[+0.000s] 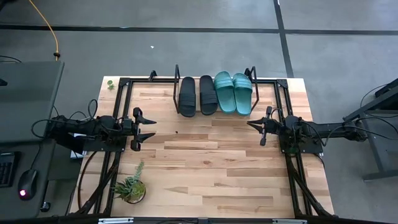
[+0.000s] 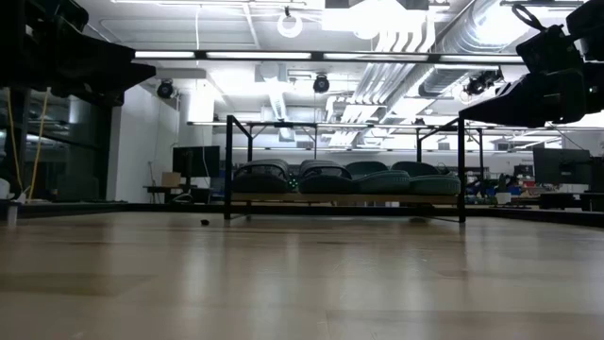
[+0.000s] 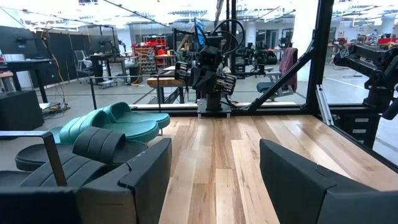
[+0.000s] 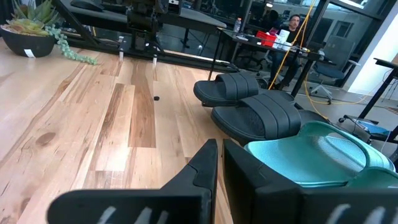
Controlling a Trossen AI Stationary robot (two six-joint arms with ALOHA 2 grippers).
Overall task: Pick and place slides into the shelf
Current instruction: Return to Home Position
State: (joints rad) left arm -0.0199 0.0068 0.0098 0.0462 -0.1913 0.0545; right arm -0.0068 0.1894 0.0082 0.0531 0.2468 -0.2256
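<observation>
The left gripper (image 1: 153,127) hangs at the left middle of the high view with its jaws spread wide and nothing between them. The right gripper (image 1: 252,124), at the right middle, has its jaws drawn almost together, only a thin slit showing in its own wrist view, and it too is empty. Between the two lies bare tabletop (image 1: 205,162), with a potted plant (image 1: 130,186) at the lower left. Up at the top centre, the shelf (image 2: 227,170) carries all four sandals side by side between its wire brackets, the black slides (image 1: 187,96) on the left and the teal slides (image 1: 233,92) on the right, neighbours touching or nearly so. None is left on the table, so the placing looks complete and the arms appear to be at rest well apart from the row. The slides look like moulded foam or rubber. They are probably light and a little springy, with a matte skin that should not slip much. If one needed moving, the arched strap would be the natural hold, pinched across its ribbed band. The sole's thin edge would likely flex under the fingers, and the packed row leaves little room to reach in from the side.
</observation>
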